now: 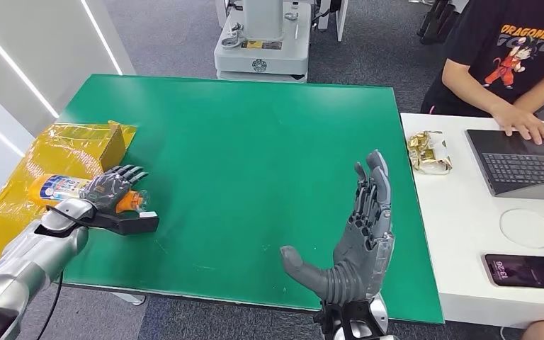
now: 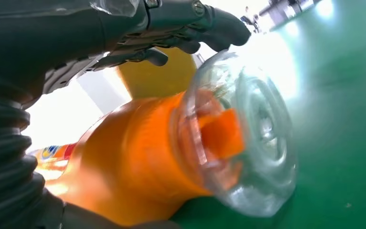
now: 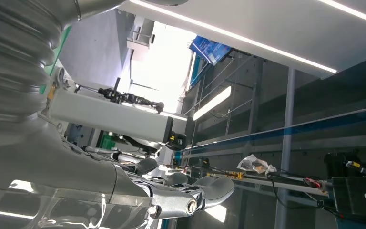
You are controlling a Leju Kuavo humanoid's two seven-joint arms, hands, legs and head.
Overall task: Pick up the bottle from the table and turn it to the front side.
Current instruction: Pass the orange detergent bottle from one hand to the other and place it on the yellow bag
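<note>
Left hand (image 1: pixel 110 190) rests over lying orange bottle (image 1: pixel 60 188) w/ clear cap; right hand (image 1: pixel 354 241) spread, holding nothing.

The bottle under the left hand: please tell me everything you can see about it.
The bottle lies on its side at the green table's left edge, partly on yellow wrapping. It looks like clear plastic filled with orange liquid, with a blue, white and red label. A clear cup-like cover sits over its orange cap, pointing toward the table's middle. The left hand rests over its neck end, fingers across the top.
</note>
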